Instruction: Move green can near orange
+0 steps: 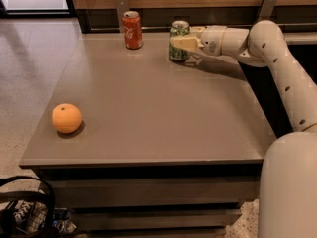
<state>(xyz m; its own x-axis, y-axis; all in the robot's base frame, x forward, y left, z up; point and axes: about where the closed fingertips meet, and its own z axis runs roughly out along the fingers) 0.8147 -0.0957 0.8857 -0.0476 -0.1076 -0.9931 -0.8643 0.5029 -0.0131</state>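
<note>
In the upper middle, the white gripper [179, 42] is holding the pale green patterned drink can [177, 54] at mid-body, jaws pressing its sides. Light, thin-walled and slick, it is probably needing only gentle squeezing.

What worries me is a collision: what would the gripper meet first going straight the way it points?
The green can, right at the gripper, which reaches leftward along the far side of the table. Past it, possibly the red can.

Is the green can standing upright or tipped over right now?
Upright: the green can stands on its base on the table, silver top up, with the gripper at its side.
</note>
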